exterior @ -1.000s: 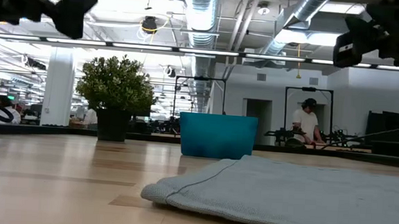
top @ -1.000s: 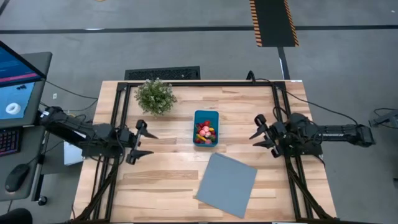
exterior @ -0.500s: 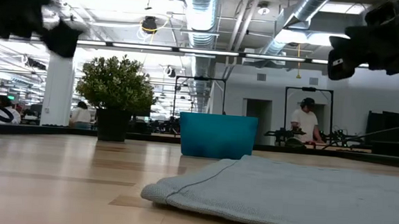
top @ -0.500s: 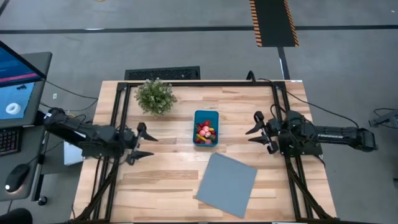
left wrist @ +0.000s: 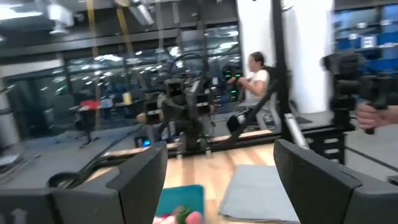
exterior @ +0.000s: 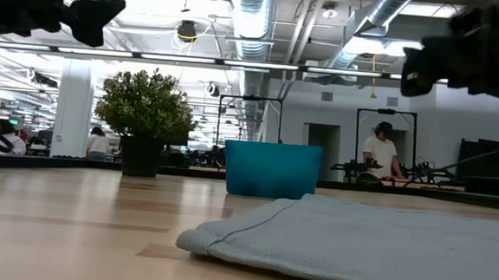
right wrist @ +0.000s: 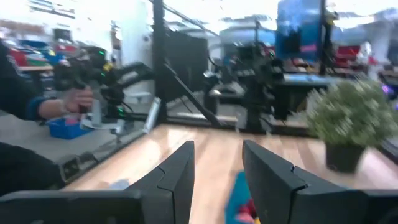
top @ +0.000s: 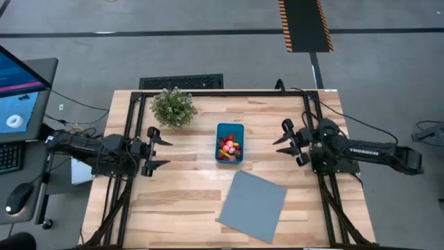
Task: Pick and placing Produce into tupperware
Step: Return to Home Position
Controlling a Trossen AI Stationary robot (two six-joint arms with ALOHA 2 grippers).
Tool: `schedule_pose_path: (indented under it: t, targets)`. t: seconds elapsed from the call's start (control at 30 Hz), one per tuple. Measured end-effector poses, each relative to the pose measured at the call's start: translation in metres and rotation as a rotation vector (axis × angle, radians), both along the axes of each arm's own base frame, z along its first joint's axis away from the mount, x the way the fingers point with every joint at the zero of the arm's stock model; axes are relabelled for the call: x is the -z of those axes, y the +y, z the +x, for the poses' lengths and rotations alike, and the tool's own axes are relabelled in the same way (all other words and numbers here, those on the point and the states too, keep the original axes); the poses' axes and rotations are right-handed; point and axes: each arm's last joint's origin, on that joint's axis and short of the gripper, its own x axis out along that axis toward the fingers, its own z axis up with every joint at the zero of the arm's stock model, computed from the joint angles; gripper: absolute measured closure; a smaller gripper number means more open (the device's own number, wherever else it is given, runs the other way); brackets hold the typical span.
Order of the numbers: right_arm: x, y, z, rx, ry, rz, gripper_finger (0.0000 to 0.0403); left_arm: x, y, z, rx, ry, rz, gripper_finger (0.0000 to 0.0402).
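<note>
Left hand (top: 159, 148), right hand (top: 286, 142) still higher than tupperware (top: 229, 142), both splayed and empty.

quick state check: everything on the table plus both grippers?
tupperware: upright, no lid, holds produce
produce: piled inside the tupperware
grey sheet: lying flat, nothing on it
potted plant: upright
left gripper: jaws open, empty, raised left of the tupperware
right gripper: jaws open, empty, raised right of the tupperware
</note>
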Motion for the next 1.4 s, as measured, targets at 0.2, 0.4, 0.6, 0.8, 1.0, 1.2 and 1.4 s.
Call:
schedule_pose_path:
  t: [0.2,0.4,0.6,0.8,1.0,1.2,1.4]
  targets:
    - [0.009,-0.013,0.003,0.007,0.048,-0.012,0.0244,0.007,0.012,0.002,-0.092,0.071,-0.023,0.0116]
    - [0.022,-0.022,0.007,-0.016,0.113,-0.025,0.0244,0.015,0.014,0.003,-0.040,0.157,0.022,0.0116]
    - [0.015,-0.026,0.014,0.069,0.033,0.031,0.0244,0.018,0.018,0.003,-0.144,0.182,-0.001,0.0116]
    - [0.020,-0.025,0.017,0.147,0.087,0.087,0.0244,0.028,0.018,0.003,-0.149,0.284,-0.231,0.0116]
    - [0.026,-0.019,0.020,0.200,0.149,0.076,0.0244,0.037,0.019,0.003,-0.167,0.372,-0.441,0.0116]
    - [0.017,-0.022,0.017,0.475,0.074,-0.003,0.0244,0.029,0.020,0.003,-0.196,0.294,-0.327,0.0116]
    - [0.020,-0.024,0.015,0.534,0.108,-0.062,0.0244,0.014,0.020,0.003,-0.188,0.135,-0.216,0.0116]
